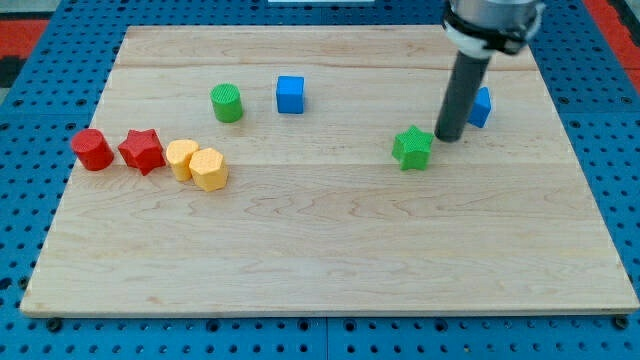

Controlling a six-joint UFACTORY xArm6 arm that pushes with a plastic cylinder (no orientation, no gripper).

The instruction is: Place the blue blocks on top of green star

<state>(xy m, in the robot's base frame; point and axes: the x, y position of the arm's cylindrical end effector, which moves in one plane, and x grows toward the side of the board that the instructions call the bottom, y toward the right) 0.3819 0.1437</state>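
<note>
A green star [412,148] lies right of the board's middle. My tip [449,137] rests on the board just right of the star, close to it. A blue block [481,107], partly hidden by the rod, sits up and to the right of my tip. A blue cube [290,94] sits near the view's top, left of centre, far from the star.
A green cylinder [227,103] stands left of the blue cube. At the view's left lie a red cylinder [92,149], a red star [142,151] and two yellow blocks [182,158] [209,168] touching each other. The wooden board [330,270] sits on a blue pegboard.
</note>
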